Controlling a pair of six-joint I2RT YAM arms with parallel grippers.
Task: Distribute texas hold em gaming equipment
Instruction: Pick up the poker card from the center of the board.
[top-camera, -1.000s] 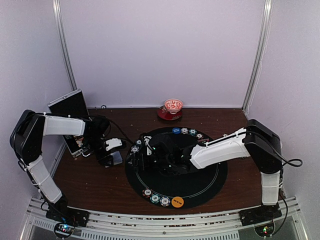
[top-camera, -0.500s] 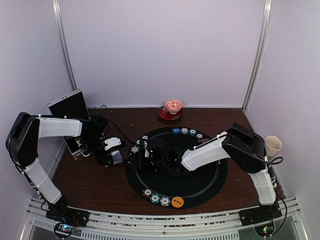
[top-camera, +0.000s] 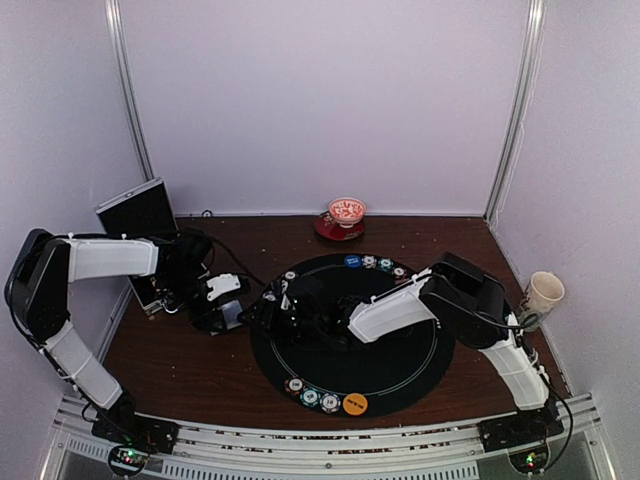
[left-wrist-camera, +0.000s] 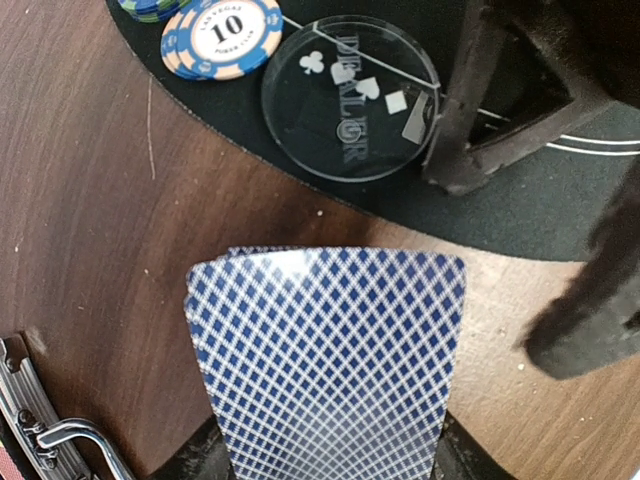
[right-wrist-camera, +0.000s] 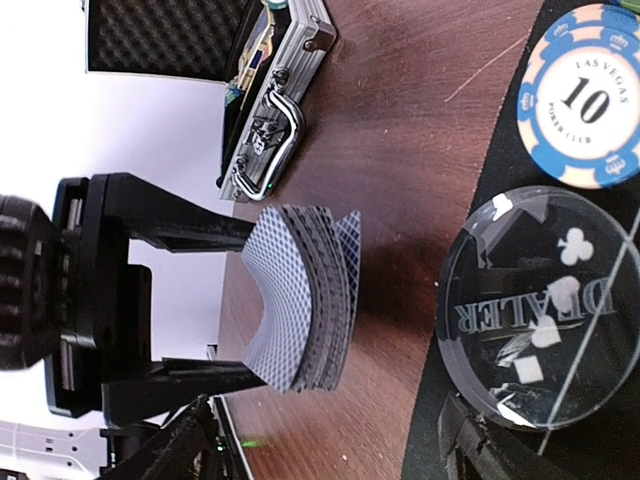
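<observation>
Several chips (top-camera: 312, 393): nearest, in a row with orange disc (top-camera: 355, 403) on near edge of mat (top-camera: 400, 360); probably stiff and low, best pinched across the striped rim.
Deck (left-wrist-camera: 325, 360): off the mat to its left, held over bare table (left-wrist-camera: 90, 200); checked backs, stack bowed under the squeeze.
Left gripper (right-wrist-camera: 255, 303): fingers clamped on the deck's two edges, free end pointing at the mat.
Deck handling: likely light, thin, slick, flexible; easy to drag two at once. Best hold judged to be the free end of the outer card, pulled along its length.
Right gripper (right-wrist-camera: 328, 415): fingers apart, nothing between them, facing the deck's free end, close but not touching.
Dealer disc (left-wrist-camera: 350, 95): clear, flat on mat edge just past the deck; looks hard and smooth, so rim grip only.
10 chip (left-wrist-camera: 222, 35): just beside dealer disc, on a small stack.
Far chips (top-camera: 375, 263): arc on far rim of mat.
Case (right-wrist-camera: 275, 110): open, beyond left gripper.
</observation>
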